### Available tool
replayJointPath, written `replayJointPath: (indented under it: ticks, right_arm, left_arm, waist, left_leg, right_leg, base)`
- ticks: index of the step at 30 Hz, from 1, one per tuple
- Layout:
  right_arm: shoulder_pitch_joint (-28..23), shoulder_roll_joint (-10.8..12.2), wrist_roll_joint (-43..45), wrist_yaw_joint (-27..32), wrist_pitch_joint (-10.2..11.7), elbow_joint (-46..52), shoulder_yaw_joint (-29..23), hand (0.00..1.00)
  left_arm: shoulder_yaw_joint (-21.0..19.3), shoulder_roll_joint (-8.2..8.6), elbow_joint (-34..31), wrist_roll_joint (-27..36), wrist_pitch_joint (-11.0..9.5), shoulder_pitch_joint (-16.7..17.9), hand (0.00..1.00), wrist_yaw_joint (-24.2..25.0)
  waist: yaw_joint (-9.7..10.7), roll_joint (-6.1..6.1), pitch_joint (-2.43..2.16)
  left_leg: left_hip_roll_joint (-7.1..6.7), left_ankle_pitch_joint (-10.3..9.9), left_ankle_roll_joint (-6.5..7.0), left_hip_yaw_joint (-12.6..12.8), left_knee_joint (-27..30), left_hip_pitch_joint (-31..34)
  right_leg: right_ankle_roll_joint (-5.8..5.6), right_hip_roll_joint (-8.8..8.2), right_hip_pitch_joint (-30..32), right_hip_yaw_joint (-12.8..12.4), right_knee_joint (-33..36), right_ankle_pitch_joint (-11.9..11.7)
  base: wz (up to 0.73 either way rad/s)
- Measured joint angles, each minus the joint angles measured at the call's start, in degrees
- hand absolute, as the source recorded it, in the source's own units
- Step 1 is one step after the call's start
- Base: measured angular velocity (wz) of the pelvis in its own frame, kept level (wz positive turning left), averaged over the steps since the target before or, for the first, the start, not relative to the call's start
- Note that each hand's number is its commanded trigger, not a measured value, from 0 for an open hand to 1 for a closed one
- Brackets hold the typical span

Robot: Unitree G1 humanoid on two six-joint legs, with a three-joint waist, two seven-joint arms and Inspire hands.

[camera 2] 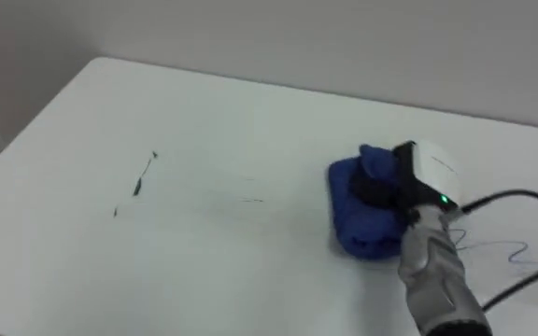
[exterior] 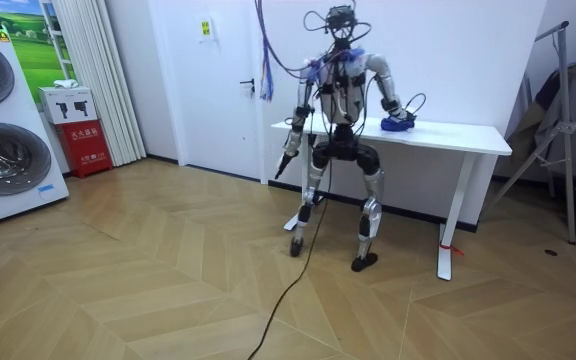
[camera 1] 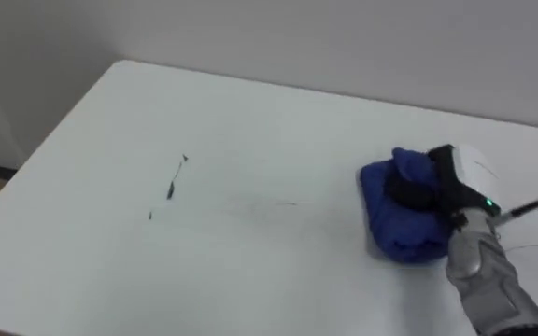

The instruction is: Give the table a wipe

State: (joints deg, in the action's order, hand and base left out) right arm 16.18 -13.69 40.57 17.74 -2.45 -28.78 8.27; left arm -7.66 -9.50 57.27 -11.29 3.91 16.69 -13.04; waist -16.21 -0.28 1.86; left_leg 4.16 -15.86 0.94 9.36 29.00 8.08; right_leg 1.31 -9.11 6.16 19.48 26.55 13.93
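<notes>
Scanning the white table (camera 1: pixel 110 280) from its left edge, we met first the short dark marks (camera 1: pixel 174 182) at about nine o'clock from the tabletop's middle. Next came a few faint streaks (camera 1: pixel 264 203) close to the middle itself, and at about three o'clock the blue cloth (camera 1: pixel 390 229), bunched into a thick wad on the surface, well apart from the dark marks. The right hand (camera 1: pixel 442 182) sat on the cloth from its three o'clock side, dark fingers curled down into the folds and gripping it, as best we could judge. We took the step in hand to be a sweep toward nine o'clock. We judged it would go well if the hand pressed the wad flat, dragged rather than lifted, ran across the streaks to the dark marks, and overlapped each pass. A loose grip would likely let the cloth roll up and skip. Of what was hard to read, the left hand (exterior: pixel 286 158) hung by the robot's side at the room view's left, too small for us to tell how its fingers stood. At four o'clock beyond the right wrist, a thin blue scribble (camera 2: pixel 507 250) lay on the table. We could not say whether it was ink or thread. The table's far right end was cut off.
</notes>
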Motion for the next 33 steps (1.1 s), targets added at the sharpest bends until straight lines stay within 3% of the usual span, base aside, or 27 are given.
replayJointPath:
  ticks: [1,3,4,5,7,8,9,11,14,15,16,20,22,23,24,27,30,32,33]
  right_arm:
    - [0.9,0.8,0.3,0.0,0.1,-0.2,0.4,1.0]
    - [1.1,1.2,-0.3,-0.1,1.7,-0.7,1.4,1.0]
    - [0.6,1.2,-0.3,0.0,1.7,-1.1,1.5,1.0]
    - [-1.0,1.2,0.0,0.3,1.8,-2.4,1.7,1.0]
    - [-5.9,1.1,-0.5,1.7,2.5,-5.1,1.1,1.0]
    - [-10.6,1.5,-2.4,4.8,5.1,-3.6,-1.1,1.0]
    - [-12.9,1.4,-2.6,7.1,7.7,-4.0,-3.7,1.0]
    - [-15.4,1.4,-2.9,9.8,8.9,-4.9,-8.5,1.0]
    - [-22.1,1.1,-4.3,12.9,8.6,-7.1,-15.3,1.0]
    - [-23.4,0.7,-5.1,12.9,7.8,-7.6,-16.4,1.0]
    - [-24.0,0.4,-5.4,12.8,7.1,-7.8,-16.6,1.0]
    - [-22.0,-0.1,-5.1,11.1,2.1,-7.3,-15.5,1.0]
    - [-19.4,0.0,-4.6,9.0,-1.1,-5.8,-12.7,1.0]
    - [-17.5,0.2,-3.9,6.8,-3.9,-2.7,-8.9,1.0]
    - [-16.4,0.4,-3.3,5.6,-4.9,-0.8,-6.6,1.0]
    - [-4.7,3.1,3.2,0.6,-5.2,1.2,4.2,1.0]
    - [0.2,5.2,4.8,-0.4,-4.3,1.3,6.1,1.0]
    - [0.1,5.1,4.6,-0.4,-3.4,1.3,6.2,1.0]
    - [-0.3,4.6,4.8,-0.3,-3.1,0.5,6.1,1.0]
  left_arm:
    - [-0.1,0.01,0.0,0.3,0.3,0.1,0.0,-0.2]
    - [0.0,0.45,-1.6,1.3,1.7,0.8,0.0,-0.2]
    - [0.1,0.54,-2.4,1.8,2.0,1.2,0.0,-0.2]
    - [-0.1,0.44,-2.8,2.9,2.2,1.7,0.0,-0.6]
    - [-1.0,0.36,-3.6,4.9,2.7,2.3,0.0,-1.7]
    - [-2.1,0.37,-4.3,4.9,3.0,2.8,0.0,-1.9]
    - [-3.8,0.51,-4.4,4.7,3.0,3.0,0.0,-1.9]
    - [-7.4,0.4,-4.6,3.2,2.3,1.1,0.0,-2.0]
    - [-8.6,-0.52,-6.7,1.6,0.2,1.4,0.0,-2.6]
    - [-8.2,-0.71,-6.6,1.7,0.1,1.8,0.0,-2.6]
    - [-7.8,-0.7,-6.5,1.7,0.1,1.9,0.0,-2.5]
    - [-4.3,-0.42,-6.2,2.1,1.1,2.1,0.0,-2.3]
    - [-3.4,-0.27,-5.9,2.2,2.1,1.8,0.0,-2.3]
    - [-2.7,-0.22,-5.6,2.5,2.5,1.5,0.0,-2.3]
    - [-2.6,-0.2,-5.2,2.6,2.5,1.2,0.0,-2.3]
    - [-0.8,0.02,-3.3,2.8,3.6,-1.1,0.0,-2.2]
    - [0.0,0.03,-3.8,2.9,3.7,-0.7,0.0,-2.2]
    - [0.4,0.11,-4.2,2.8,3.8,0.6,0.0,-2.3]
    - [0.4,0.66,-4.3,2.8,4.2,0.9,0.0,-2.3]
  waist:
    - [-0.2,-0.16,-0.06]
    - [-0.2,-0.67,-0.55]
    - [-0.2,-0.67,-0.75]
    - [0.2,-0.7,-0.91]
    - [2.3,-0.86,-1.02]
    - [4.3,-1.12,-1.5]
    - [6.6,-1.19,-1.59]
    - [9.1,-1.71,-1.63]
    - [10.4,-2.6,-2.67]
    - [10.3,-2.85,-3.11]
    - [10.3,-2.88,-3.26]
    - [8.3,-2.62,-3.19]
    - [6.9,-2.47,-3.03]
    - [5.2,-2.33,-2.88]
    - [4.7,-2.27,-2.71]
    - [2.9,-2.29,-1.05]
    - [0.7,-2.34,-1.11]
    - [0.1,-2.36,-1.16]
    - [0.2,-2.2,-0.59]
  left_leg:
    - [-0.2,0.6,-0.25,-0.3,-1.4,-0.5]
    - [-1.04,3.7,-0.41,-0.5,-7.4,-2.7]
    - [-1.06,4.0,-0.42,-0.5,-8.4,-3.1]
    - [-1.19,4.4,-0.54,-0.5,-10.1,-4.1]
    - [-1.85,4.7,-0.64,-1.6,-12.4,-5.8]
    - [-2.45,4.7,-0.6,-2.1,-13.4,-6.5]
    - [-2.85,4.8,-0.62,-2.9,-14.0,-6.9]
    - [-3.09,5.7,-0.6,-3.5,-15.6,-7.3]
    - [-3.45,6.1,-0.6,-4.1,-16.6,-9.8]
    - [-3.47,5.5,-0.55,-4.2,-17.1,-11.0]
    - [-3.47,5.2,-0.83,-4.1,-17.1,-11.6]
    - [-3.17,5.1,-0.71,-2.6,-16.3,-12.0]
    - [-2.91,5.1,-0.71,-1.9,-16.2,-11.7]
    - [-2.78,5.1,-0.71,-1.6,-16.2,-11.4]
    - [-2.79,5.1,-0.73,-1.7,-16.3,-11.2]
    - [-2.69,5.6,-0.89,-2.4,-16.5,-9.9]
    - [-3.13,6.0,-0.51,-4.3,-17.5,-9.7]
    - [-3.57,6.1,-0.41,-5.5,-17.5,-9.9]
    - [-3.62,6.1,-0.37,-6.1,-17.4,-9.7]
  right_leg:
    - [0.43,0.51,-0.3,-0.1,-1.1,-0.3]
    - [2.52,2.78,-1.4,-2.0,-5.8,-1.5]
    - [2.8,3.08,-1.8,-2.1,-6.8,-1.7]
    - [2.44,3.32,-2.9,-2.0,-8.6,-2.2]
    - [0.55,3.34,-5.1,-1.8,-11.0,-3.2]
    - [-2.37,3.12,-6.1,-2.2,-12.1,-3.3]
    - [-3.14,2.99,-6.9,-2.1,-12.2,-3.1]
    - [-3.3,3.13,-7.9,-1.8,-13.2,-3.7]
    - [-3.44,3.24,-11.2,-1.7,-15.0,-4.1]
    - [-4.18,3.19,-11.8,-2.2,-15.1,-3.2]
    - [-4.31,3.15,-12.2,-2.2,-15.0,-2.9]
    - [-4.29,3.47,-11.8,-3.9,-14.8,-4.3]
    - [-4.09,3.94,-11.0,-5.2,-14.8,-4.9]
    - [-3.75,4.12,-10.0,-5.6,-14.7,-5.2]
    - [-3.56,4.21,-9.8,-5.6,-14.6,-5.4]
    - [-2.82,4.52,-8.1,-5.2,-14.0,-5.6]
    - [-2.74,4.58,-8.8,-4.4,-15.0,-5.5]
    - [-3.09,4.45,-9.8,-3.8,-16.0,-5.4]
    - [-3.3,4.38,-10.0,-3.6,-15.9,-5.6]
  base:
    - [-0.3]
    - [0.15]
    - [0.15]
    - [0.13]
    - [0.3]
    - [0.41]
    - [0.36]
    - [0.2]
    - [0.07]
    - [-0.09]
    - [-0.17]
    - [-0.28]
    - [-0.36]
    - [-0.44]
    - [-0.45]
    - [0.01]
    - [0.4]
    - [0.32]
    - [0.26]
